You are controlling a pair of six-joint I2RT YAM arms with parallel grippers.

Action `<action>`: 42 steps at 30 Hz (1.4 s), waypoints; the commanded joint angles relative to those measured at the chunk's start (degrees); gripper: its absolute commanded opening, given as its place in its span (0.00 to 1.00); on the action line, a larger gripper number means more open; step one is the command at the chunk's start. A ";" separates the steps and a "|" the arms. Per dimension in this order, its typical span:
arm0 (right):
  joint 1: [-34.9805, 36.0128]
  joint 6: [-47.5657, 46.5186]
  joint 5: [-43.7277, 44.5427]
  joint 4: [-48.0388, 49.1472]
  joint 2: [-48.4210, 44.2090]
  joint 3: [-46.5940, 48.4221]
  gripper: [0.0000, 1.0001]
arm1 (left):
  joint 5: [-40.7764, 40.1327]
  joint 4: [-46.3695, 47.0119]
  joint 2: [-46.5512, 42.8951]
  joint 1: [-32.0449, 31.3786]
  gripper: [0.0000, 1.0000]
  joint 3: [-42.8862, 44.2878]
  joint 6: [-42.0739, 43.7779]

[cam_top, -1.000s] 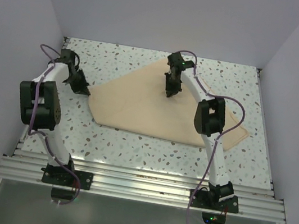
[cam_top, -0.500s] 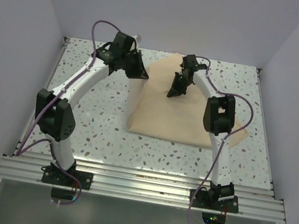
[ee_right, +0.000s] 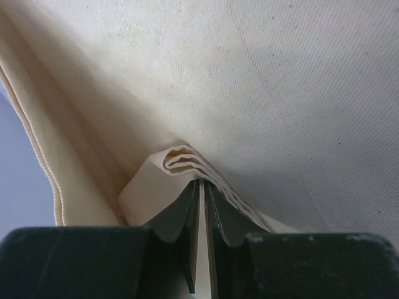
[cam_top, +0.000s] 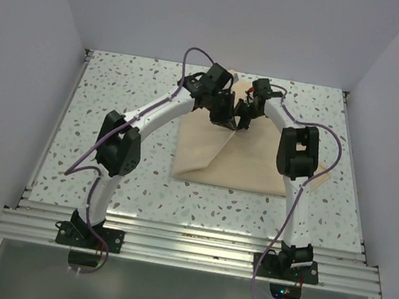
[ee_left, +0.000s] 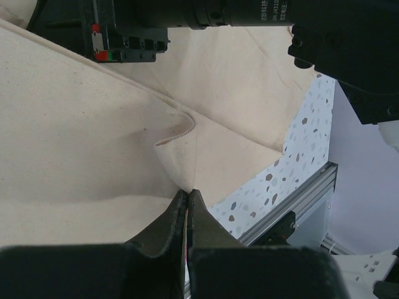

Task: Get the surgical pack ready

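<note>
1. Tan-beige cloth (cam_top: 246, 164) is lying right of centre on the speckled table (cam_top: 91, 117) in the top view. Its near edge is running straight across, with a bare strip of table between it and the aluminium rail (cam_top: 183, 252) at the bottom of the frame.
2. Going up a bit, a diagonal fold line is cutting across the cloth from lower left toward the upper middle. One corner is poking out past the right arm (cam_top: 297, 154) on the right side.
3. That arm and the left arm (cam_top: 120, 148) are both arching in over the cloth, so the two pincers are sitting almost nose to nose over its far part, upper middle of the frame.
4. The left gripper (cam_top: 228, 120) is clenching down on the cloth. In its wrist view the fingertips are pressing together with a peak of fabric drawn into them, and the rest is draping away from that pinch.
5. The right gripper (cam_top: 240, 119) is pinching cloth too. Its wrist view is showing a small bunch of stacked layers squeezed at the fingertips, with a hemmed edge running down the left of that frame.
6. Furthest back, the cloth's far corner is reaching close to the table's back edge.
</note>
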 commanded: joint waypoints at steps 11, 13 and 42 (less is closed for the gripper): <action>1.38 1.17 3.01 -1.98 6.00 -3.75 0.13 | 3.10 0.31 5.56 -1.23 0.00 10.73 -1.66; 1.39 1.17 3.01 -2.07 6.09 -3.75 0.13 | 3.19 0.31 6.26 -1.41 0.00 11.44 -1.84; 0.95 0.29 2.84 -3.21 6.53 -4.10 0.13 | 6.00 2.25 11.72 -3.61 0.00 10.47 -0.79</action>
